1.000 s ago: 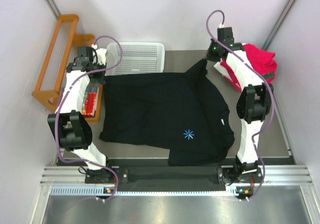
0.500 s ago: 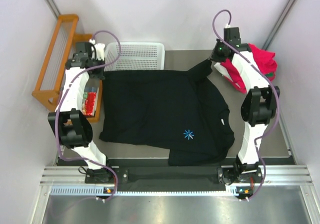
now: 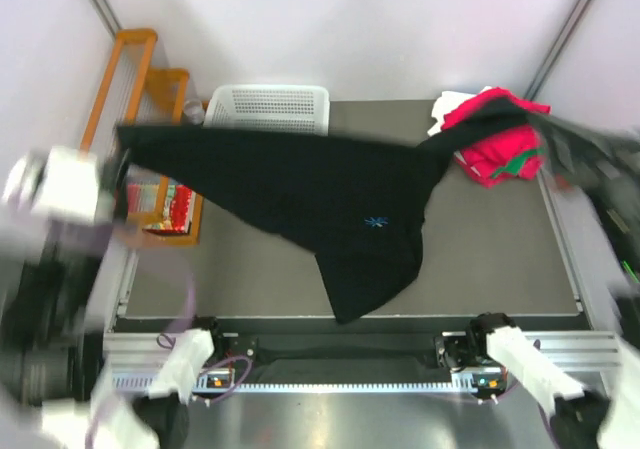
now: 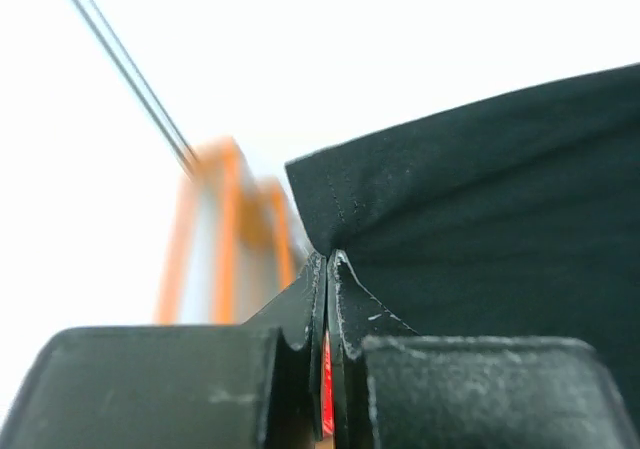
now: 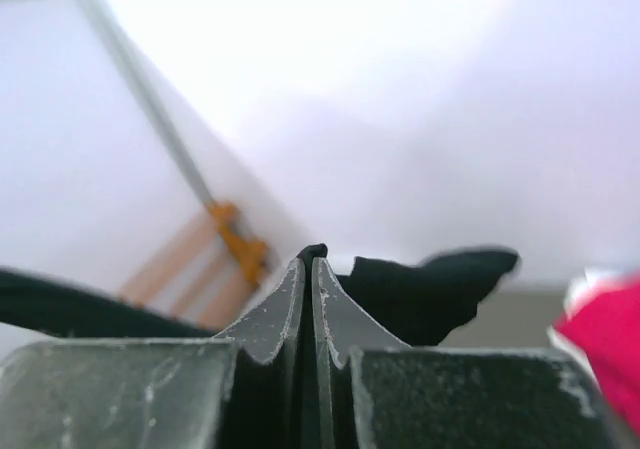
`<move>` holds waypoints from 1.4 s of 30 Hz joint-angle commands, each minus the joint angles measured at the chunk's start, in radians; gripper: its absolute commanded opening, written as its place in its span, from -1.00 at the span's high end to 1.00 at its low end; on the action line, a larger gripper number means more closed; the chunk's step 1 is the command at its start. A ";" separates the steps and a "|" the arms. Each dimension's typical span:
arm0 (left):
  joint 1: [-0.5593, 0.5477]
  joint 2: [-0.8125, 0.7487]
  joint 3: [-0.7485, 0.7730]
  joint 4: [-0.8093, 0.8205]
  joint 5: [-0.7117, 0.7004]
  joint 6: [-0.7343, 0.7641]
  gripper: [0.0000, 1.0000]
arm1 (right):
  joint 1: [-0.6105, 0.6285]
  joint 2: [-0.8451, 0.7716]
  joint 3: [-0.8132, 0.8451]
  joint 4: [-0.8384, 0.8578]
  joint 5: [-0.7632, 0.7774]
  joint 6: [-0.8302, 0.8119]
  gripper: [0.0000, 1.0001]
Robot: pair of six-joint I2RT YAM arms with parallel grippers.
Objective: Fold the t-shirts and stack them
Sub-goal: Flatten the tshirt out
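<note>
The large black t-shirt (image 3: 300, 184) hangs lifted and stretched between both grippers, its light-blue starburst mark (image 3: 377, 222) facing up and its lower part drooping toward the table's front. My left gripper (image 3: 120, 139), blurred, is shut on the shirt's left corner; the left wrist view shows the jaws (image 4: 327, 261) closed on black cloth (image 4: 480, 199). My right gripper (image 3: 535, 119), also blurred, is shut on the right corner; the right wrist view shows it (image 5: 310, 261) pinching black cloth (image 5: 420, 289). The folded red shirt (image 3: 500, 139), with green (image 3: 515, 169) and white (image 3: 450, 101) ones, lies at the back right.
A white perforated basket (image 3: 270, 109) stands at the back centre, partly behind the raised shirt. An orange wooden rack (image 3: 130, 79) and a red box (image 3: 170, 209) sit at the left edge. The grey table (image 3: 500, 249) shows on the right and front left.
Both arms have swung up and outward fast, lifting the black shirt off the table and pulling it taut. It lay flat a second ago. Both arms are motion-blurred.
</note>
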 commanded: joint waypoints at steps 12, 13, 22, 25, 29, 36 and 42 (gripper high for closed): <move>0.025 -0.292 -0.045 -0.080 -0.027 0.114 1.00 | 0.154 -0.210 0.137 -0.152 0.283 -0.112 1.00; 0.028 -0.294 -0.077 -0.057 -0.042 0.100 1.00 | 0.156 -0.204 0.112 -0.138 0.293 -0.116 1.00; 0.025 -0.158 -0.512 0.224 -0.051 0.072 1.00 | 0.157 -0.017 -0.152 0.006 0.420 -0.153 1.00; 0.025 -0.034 -0.614 0.325 -0.047 0.072 1.00 | 0.150 0.081 -0.224 0.082 0.457 -0.149 1.00; 0.023 0.166 -0.660 0.406 -0.039 0.086 1.00 | 0.064 0.249 -0.271 0.165 0.385 -0.094 1.00; 0.023 0.550 -0.601 0.445 -0.093 0.146 1.00 | -0.097 0.483 -0.252 0.244 0.227 0.015 1.00; 0.023 0.770 -0.467 0.394 -0.166 0.160 1.00 | -0.114 0.675 -0.140 0.247 0.216 0.012 1.00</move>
